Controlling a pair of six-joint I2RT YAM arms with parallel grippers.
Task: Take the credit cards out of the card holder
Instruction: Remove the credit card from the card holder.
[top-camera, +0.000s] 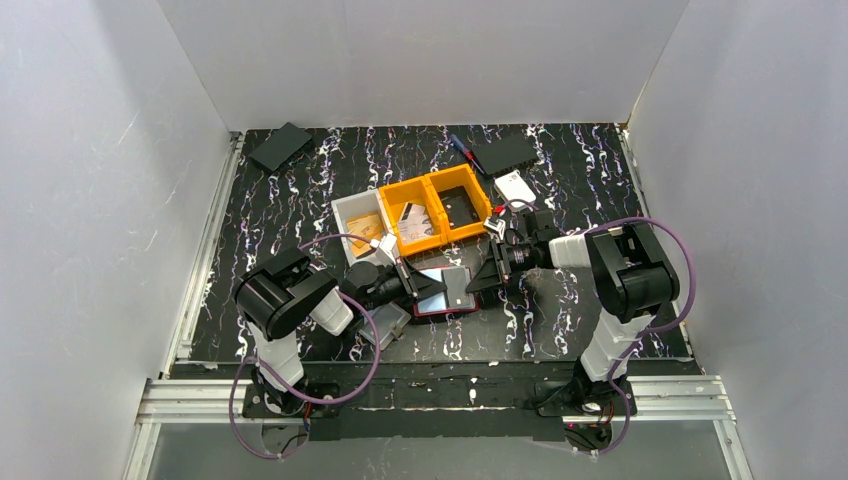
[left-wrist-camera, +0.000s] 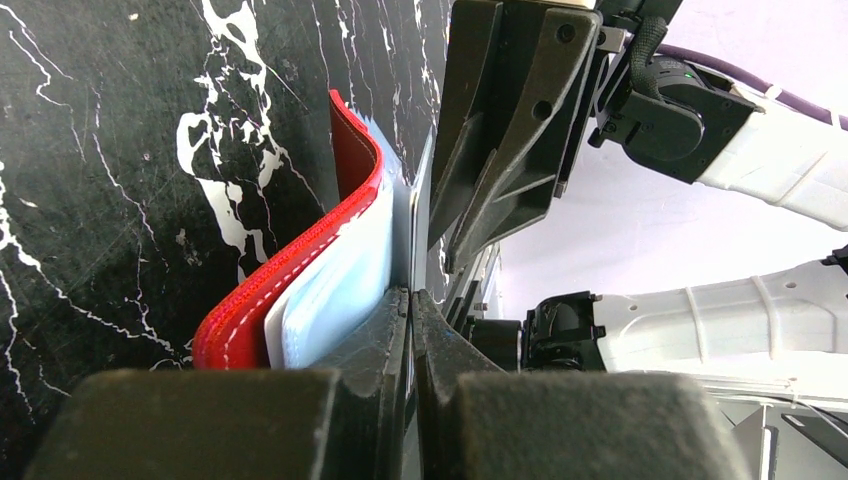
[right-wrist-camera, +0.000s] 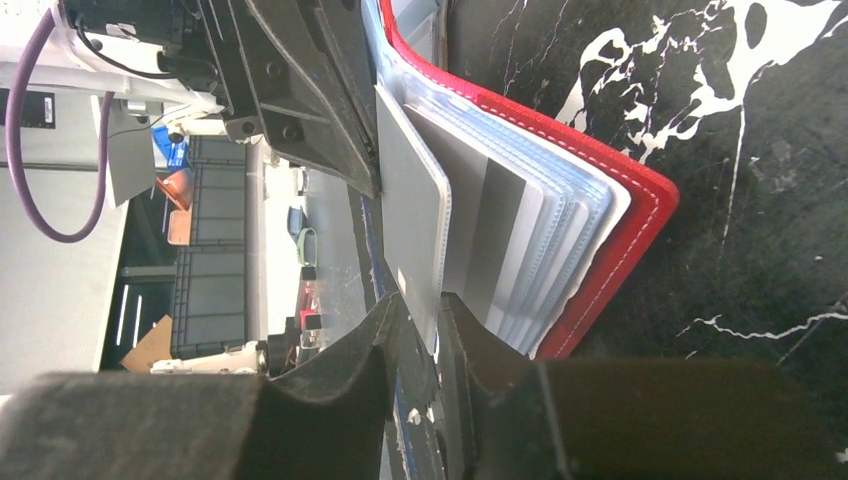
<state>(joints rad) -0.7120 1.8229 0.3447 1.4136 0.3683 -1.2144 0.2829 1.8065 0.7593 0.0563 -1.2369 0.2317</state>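
The red card holder (top-camera: 447, 293) lies open on the black marbled table between my two grippers, silvery inside. In the left wrist view its red cover (left-wrist-camera: 300, 255) curves up at the left, with pale blue sleeves against it. My left gripper (left-wrist-camera: 412, 300) is shut on a thin leaf of the holder. In the right wrist view the red cover (right-wrist-camera: 620, 230) lies on the right with several fanned sleeves. My right gripper (right-wrist-camera: 425, 315) is closing on the lower edge of a grey credit card (right-wrist-camera: 410, 210) standing up from them. The two grippers (top-camera: 415, 285) (top-camera: 482, 275) face each other, close together.
Two orange bins (top-camera: 435, 210) and a white bin (top-camera: 352, 208) holding a tan card (top-camera: 366, 223) stand just behind the holder. Black flat cases (top-camera: 280, 147) (top-camera: 503, 153), a pen (top-camera: 462, 150) and a white card (top-camera: 514, 187) lie further back. A clear sleeve (top-camera: 388, 325) lies by the left arm.
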